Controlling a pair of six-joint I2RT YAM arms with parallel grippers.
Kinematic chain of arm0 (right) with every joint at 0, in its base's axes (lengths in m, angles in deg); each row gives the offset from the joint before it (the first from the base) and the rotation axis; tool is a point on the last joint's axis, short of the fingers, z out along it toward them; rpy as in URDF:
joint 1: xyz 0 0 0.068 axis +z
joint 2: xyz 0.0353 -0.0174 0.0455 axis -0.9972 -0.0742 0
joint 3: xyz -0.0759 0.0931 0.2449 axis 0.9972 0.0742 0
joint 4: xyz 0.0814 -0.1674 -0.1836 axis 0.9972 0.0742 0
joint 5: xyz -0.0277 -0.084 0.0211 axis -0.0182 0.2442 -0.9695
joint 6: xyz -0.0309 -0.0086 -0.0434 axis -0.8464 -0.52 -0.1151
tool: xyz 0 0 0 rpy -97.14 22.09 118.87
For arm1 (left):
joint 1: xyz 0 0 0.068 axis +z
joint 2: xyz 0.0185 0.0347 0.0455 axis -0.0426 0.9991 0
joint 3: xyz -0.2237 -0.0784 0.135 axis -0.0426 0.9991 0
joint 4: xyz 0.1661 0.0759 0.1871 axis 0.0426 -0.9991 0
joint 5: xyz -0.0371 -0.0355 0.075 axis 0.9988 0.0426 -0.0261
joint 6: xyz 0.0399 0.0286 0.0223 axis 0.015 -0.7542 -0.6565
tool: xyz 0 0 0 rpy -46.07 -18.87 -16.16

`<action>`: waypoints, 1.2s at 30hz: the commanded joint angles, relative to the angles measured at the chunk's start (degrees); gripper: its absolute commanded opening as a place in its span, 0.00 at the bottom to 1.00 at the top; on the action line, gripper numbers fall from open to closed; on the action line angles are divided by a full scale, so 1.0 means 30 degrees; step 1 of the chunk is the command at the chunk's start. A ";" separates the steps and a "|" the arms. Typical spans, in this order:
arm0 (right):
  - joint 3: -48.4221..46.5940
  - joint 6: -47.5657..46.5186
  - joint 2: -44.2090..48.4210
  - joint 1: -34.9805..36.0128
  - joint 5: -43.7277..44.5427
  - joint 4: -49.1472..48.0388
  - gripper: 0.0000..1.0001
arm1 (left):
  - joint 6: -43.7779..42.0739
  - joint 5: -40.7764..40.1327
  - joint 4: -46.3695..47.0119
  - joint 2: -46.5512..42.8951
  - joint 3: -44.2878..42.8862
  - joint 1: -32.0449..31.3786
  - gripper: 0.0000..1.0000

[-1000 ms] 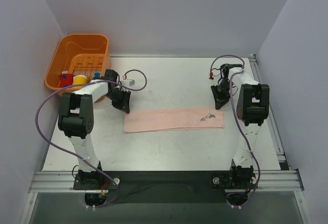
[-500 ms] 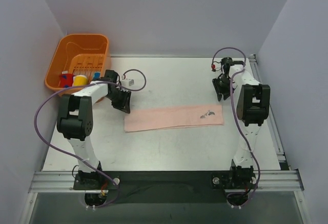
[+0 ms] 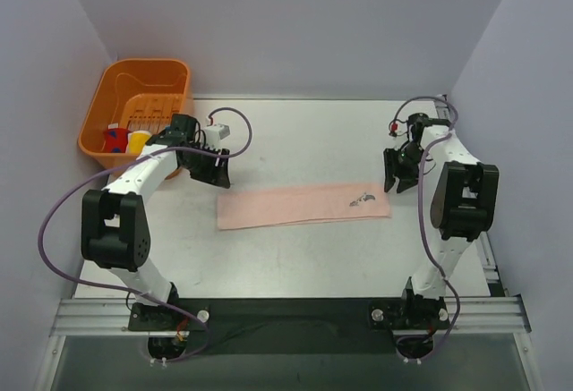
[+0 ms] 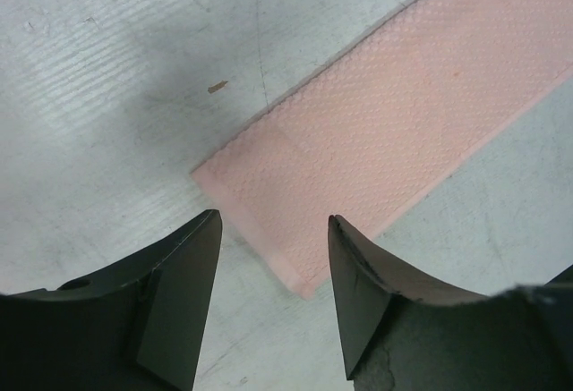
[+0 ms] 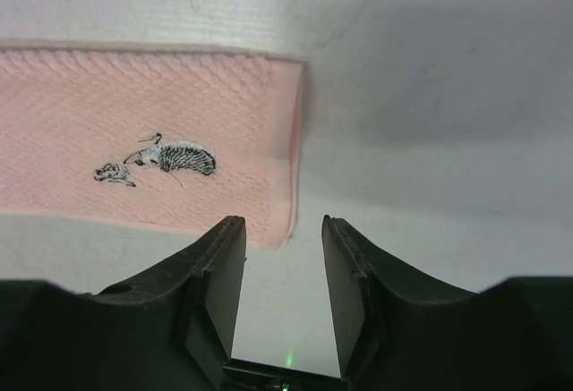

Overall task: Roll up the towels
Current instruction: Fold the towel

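Sitting near the left end effector (image 3: 218,172): orange basket (image 3: 148,63); pink towel (image 3: 295,207) flat.

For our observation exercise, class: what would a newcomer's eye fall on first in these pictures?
A pink towel lies flat as a long strip across the middle of the table, with a small dark print near its right end. The left claw and the right claw each stand at one short end of it, open and empty. An orange basket sits at the far left corner.
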 commanded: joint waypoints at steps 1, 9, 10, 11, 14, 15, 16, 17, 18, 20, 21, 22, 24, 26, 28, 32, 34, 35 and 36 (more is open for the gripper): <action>0.0691 0.0921 -0.0561 0.0143 -0.1463 0.1061 0.39 | -0.0545 0.0296 0.0016 -0.0712 0.0207 -0.0041 0.65; 0.0370 0.1303 -0.2436 0.0611 -0.0003 0.0416 0.40 | -0.0809 -0.0172 0.0016 -0.1093 0.0295 -0.0041 0.70; 0.0340 0.1303 -0.2583 0.0698 0.0174 0.0416 0.40 | -0.0780 -0.0202 0.0045 -0.1122 0.0295 -0.0041 0.70; 0.0282 0.1332 -0.2758 0.0873 0.0437 0.0416 0.40 | -0.0809 -0.0231 0.0016 -0.1152 0.0295 -0.0012 0.70; 0.0193 0.1391 -0.3256 0.1138 0.1229 0.0475 0.41 | -0.0839 -0.0377 0.0045 -0.1181 0.0266 0.0018 0.70; 0.0193 0.1391 -0.3345 0.1197 0.1289 0.0533 0.41 | -0.0839 -0.0378 0.0045 -0.1181 0.0266 0.0018 0.70; 0.0251 0.1391 -0.3404 0.1255 0.1318 0.0591 0.41 | -0.0897 -0.0465 0.0045 -0.1181 0.0237 0.0047 0.70; 0.0281 0.1391 -0.3520 0.1256 0.1318 0.0650 0.38 | -0.0868 -0.0524 0.0016 -0.1181 0.0237 0.0047 0.70; 0.0281 0.1362 -0.3580 0.1285 0.1318 0.0737 0.36 | -0.0897 -0.0583 0.0045 -0.1181 0.0208 0.0076 0.70; 0.0311 0.1303 -0.3668 0.1285 0.1172 0.0855 0.21 | -0.0897 -0.0671 0.0045 -0.1152 0.0062 0.0164 0.70; 0.0340 0.1245 -0.3610 0.1285 0.1230 0.0942 0.11 | -0.0897 -0.0700 0.0045 -0.1065 0.0003 0.0164 0.71; 0.0427 0.1187 -0.3552 0.1227 0.1202 0.1030 0.00 | -0.0897 -0.0700 0.0074 -0.0977 -0.0056 0.0222 0.71; 0.0428 0.0779 -0.3114 0.0674 0.1318 0.1264 0.00 | -0.0956 -0.0642 0.0045 -0.0918 -0.0202 0.0223 0.70; 0.0195 0.0222 -0.2414 0.0175 0.1786 0.1469 0.00 | -0.1072 -0.0583 -0.0013 -0.0976 -0.0203 0.0194 0.71; -0.0127 -0.0744 -0.1796 -0.0763 0.1875 0.1908 0.00 | -0.1189 -0.0408 -0.0043 -0.1180 -0.0115 0.0223 0.71; -0.1182 -0.2208 -0.0187 -0.1234 0.1846 0.2846 0.00 | -0.1482 -0.0320 -0.0102 -0.1473 0.0178 0.0194 0.72; -0.1621 -0.2533 0.0227 -0.1176 0.0884 0.3490 0.00 | -0.1512 -0.0174 -0.0131 -0.1620 0.0353 0.0194 0.74; -0.1710 -0.2448 0.0576 -0.0973 0.0154 0.3927 0.00 | -0.1570 -0.0057 -0.0189 -0.1650 0.0412 0.0194 0.73; -0.1856 -0.2447 0.0725 -0.0797 -0.0520 0.4135 0.00 | -0.1600 0.0060 -0.0189 -0.1708 0.0471 0.0194 0.74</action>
